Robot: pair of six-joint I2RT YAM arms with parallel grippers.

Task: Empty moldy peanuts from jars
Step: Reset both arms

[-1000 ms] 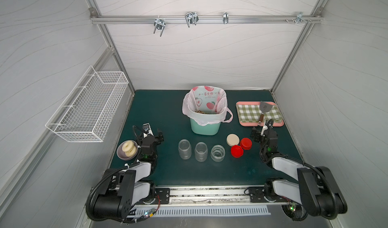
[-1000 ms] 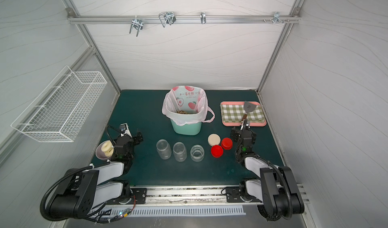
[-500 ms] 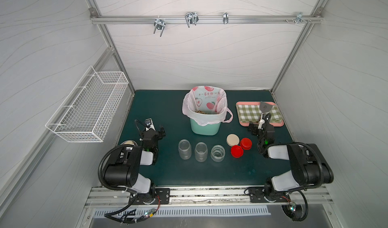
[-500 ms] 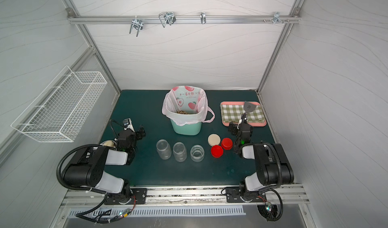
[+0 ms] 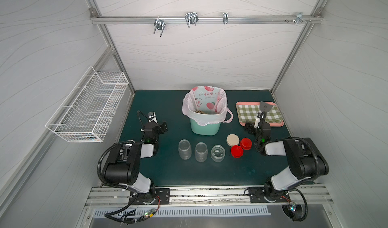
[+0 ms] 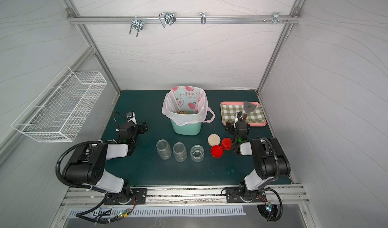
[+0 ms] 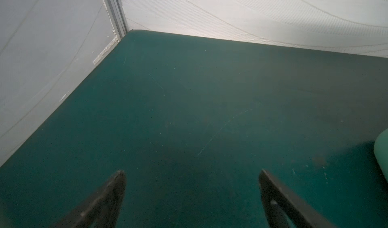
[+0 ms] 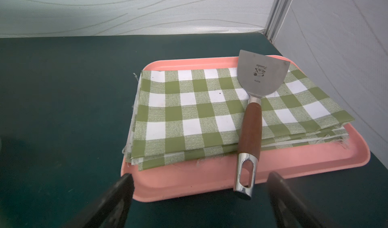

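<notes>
Jaws of the left end effector [image 7: 191, 172] stand spread wide over bare green surface [image 7: 189, 90], pinching nothing. To its right, and nearer the arm bases, the three jars [image 5: 201, 154] stand upright in a row, lids off, all seemingly empty. The leftmost jar [image 5: 184, 152] is closest to this arm and the short wide jar [image 5: 217, 152] closer to the right arm. Behind the row, the moldy peanuts [image 5: 201, 112] lie inside the bagged mint bin [image 5: 204, 130]. Further right lie a beige lid [image 5: 232, 140] and two red lids [image 5: 245, 143]. Beyond them the right end effector [image 8: 200, 175], likewise spread and empty, faces the pink tray [image 8: 189, 182] with its checked cloth [image 8: 189, 111] and spatula [image 8: 251, 130]. Emptying looks finished. Any further grasp would mean reaching inward toward those vertical jars.
</notes>
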